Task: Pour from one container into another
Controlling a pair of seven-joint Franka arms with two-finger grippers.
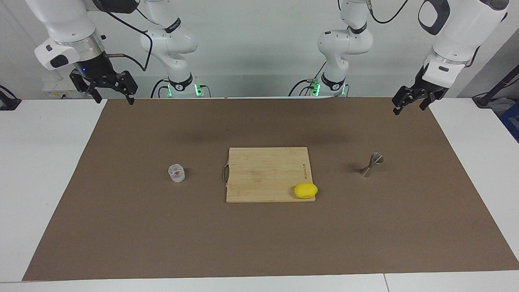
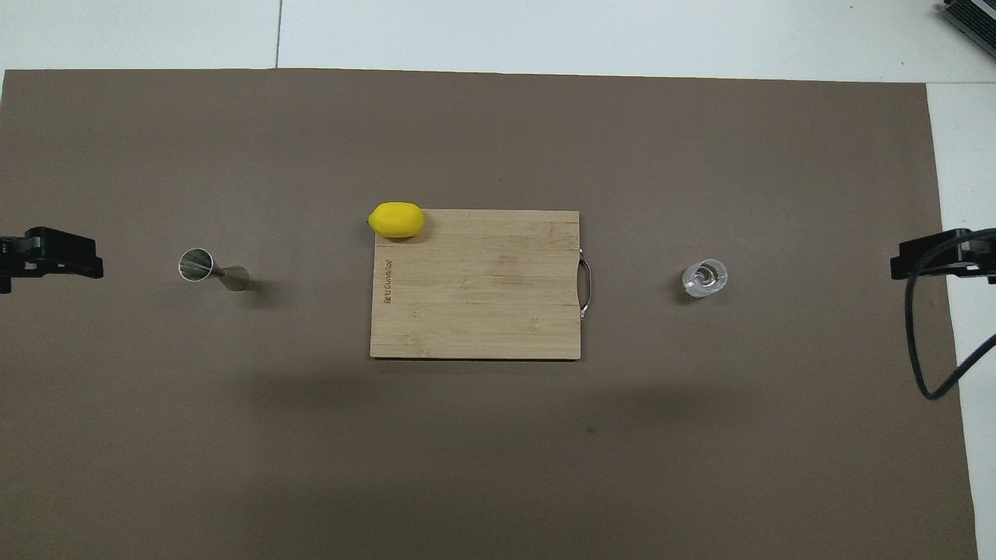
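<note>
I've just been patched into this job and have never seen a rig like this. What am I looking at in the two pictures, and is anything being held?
Two white robot arms stand at one long edge of a table covered by a brown mat. One picture faces them from across the table; the other looks down from above their end.

The left gripper and the right gripper both hang open in the air at the table's ends, holding nothing.

On the mat: a wooden cutting board in the middle, with a lemon on the corner farthest from the robots. The glass cup stands toward the right arm's end, the steel jigger toward the left arm's end. Pouring has not begun.
</note>
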